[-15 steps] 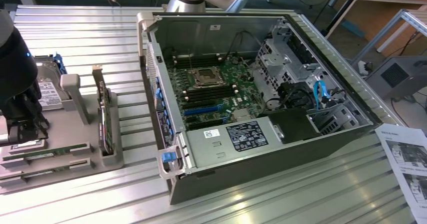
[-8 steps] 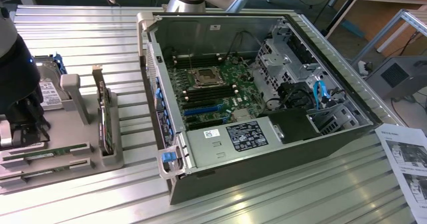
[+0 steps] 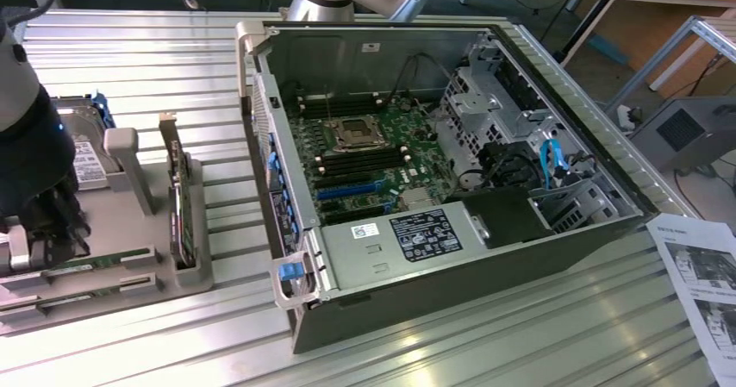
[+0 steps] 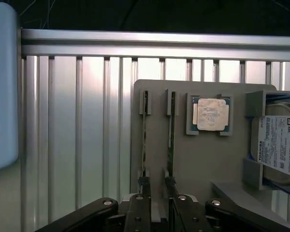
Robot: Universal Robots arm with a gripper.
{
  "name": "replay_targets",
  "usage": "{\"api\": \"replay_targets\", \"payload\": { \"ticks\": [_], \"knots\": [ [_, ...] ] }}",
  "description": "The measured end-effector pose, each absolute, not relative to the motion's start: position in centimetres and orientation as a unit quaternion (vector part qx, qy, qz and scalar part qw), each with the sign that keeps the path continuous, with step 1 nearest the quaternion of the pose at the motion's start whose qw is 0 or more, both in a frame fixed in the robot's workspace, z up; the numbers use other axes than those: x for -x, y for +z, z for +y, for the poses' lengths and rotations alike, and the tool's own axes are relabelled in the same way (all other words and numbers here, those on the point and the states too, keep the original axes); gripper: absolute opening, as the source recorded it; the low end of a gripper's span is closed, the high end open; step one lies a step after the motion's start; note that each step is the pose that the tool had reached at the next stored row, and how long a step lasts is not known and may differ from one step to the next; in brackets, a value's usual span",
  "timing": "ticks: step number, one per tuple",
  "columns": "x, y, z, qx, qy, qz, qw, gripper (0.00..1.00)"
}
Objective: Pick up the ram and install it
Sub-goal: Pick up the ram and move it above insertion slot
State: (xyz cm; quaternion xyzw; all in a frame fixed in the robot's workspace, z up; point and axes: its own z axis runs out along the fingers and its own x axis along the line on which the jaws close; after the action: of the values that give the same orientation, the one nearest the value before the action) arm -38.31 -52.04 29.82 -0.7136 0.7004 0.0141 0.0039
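Note:
Two ram sticks stand on edge in slots of a grey holder (image 4: 203,164): one ram (image 4: 144,140) and a second ram (image 4: 170,140) beside it. My gripper (image 4: 157,186) hovers over their near ends, its dark fingers (image 4: 137,212) a narrow gap apart with nothing held between them. In the exterior view the gripper (image 3: 52,232) hangs at the far left above the green ram (image 3: 98,264) in the holder (image 3: 138,288). The open computer case (image 3: 460,266) lies in the middle, with its motherboard's memory slots (image 3: 362,159) exposed.
A silver processor chip (image 4: 210,114) and a hard drive (image 4: 280,145) also sit in the holder. A dark expansion card (image 3: 178,206) stands upright in the holder, near the case. A printed sheet (image 3: 701,275) lies at the exterior view's right. A pale blue-edged object (image 4: 2,87) shows beside the ribbed metal table (image 4: 77,121).

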Motion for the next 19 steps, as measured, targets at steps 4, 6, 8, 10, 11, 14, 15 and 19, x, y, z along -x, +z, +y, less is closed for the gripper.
{"api": "replay_targets", "payload": {
  "ticks": [4, 6, 8, 10, 11, 14, 15, 19],
  "knots": [
    [38.4, 29.1, -52.2, 0.715, 0.014, 0.699, 0.004, 0.25],
    [38.4, 28.7, -52.2, 0.715, 0.014, 0.699, 0.004, 0.25],
    [38.4, 28.3, -52.3, 0.716, 0.014, 0.698, 0.004, 0.25],
    [38.5, 28.0, -52.4, 0.716, 0.014, 0.698, 0.004, 0.25],
    [38.5, 27.8, -52.4, 0.717, 0.014, 0.697, 0.004, 0.25],
    [38.5, 27.2, -52.5, 0.717, 0.014, 0.696, 0.004, 0.25],
    [38.5, 27.0, -52.5, 0.718, 0.014, 0.696, 0.004, 0.25],
    [38.6, 25.5, -52.7, 0.72, 0.014, 0.694, 0.004, 0.25]
  ]
}}
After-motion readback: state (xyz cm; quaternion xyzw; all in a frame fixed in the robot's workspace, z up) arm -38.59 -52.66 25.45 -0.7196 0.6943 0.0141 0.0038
